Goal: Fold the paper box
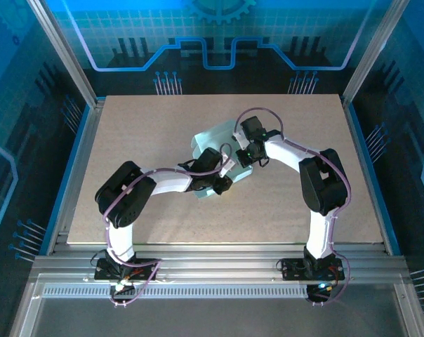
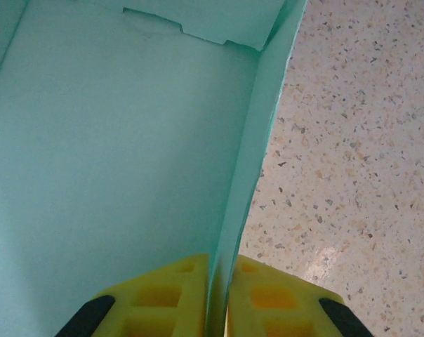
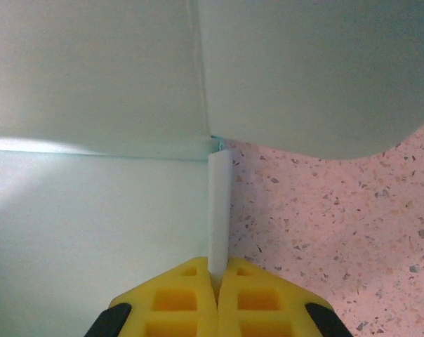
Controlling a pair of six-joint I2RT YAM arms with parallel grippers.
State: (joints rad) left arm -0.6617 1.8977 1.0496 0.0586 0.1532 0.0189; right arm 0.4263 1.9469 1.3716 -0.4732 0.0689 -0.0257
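A pale speckled counter (image 1: pixel 142 126) lies inside a blue-lit enclosure, with two white robot arms reaching in from its near edge to meet near the middle. Between them sits the paper box (image 1: pixel 213 137), a piece of thin mint-green card, partly raised from flat and resting on the counter slightly behind centre. The left wrist view looks along the box's broad inner floor to a side wall (image 2: pixel 257 140) standing upright at its right edge. The left pincer (image 2: pixel 217 281) has its yellow fingers slightly apart around the lower end of that wall. In the right wrist view, the right pincer (image 3: pixel 217 277) is pinching a narrow upright strip of card (image 3: pixel 219 210) at a corner, below a large rounded flap (image 3: pixel 324 77) that overhangs the counter. The step in hand looks like raising and creasing the walls. The next move probably calls for both grips to hold firm while one panel is swung inward along its fold, gently enough not to buckle the card.
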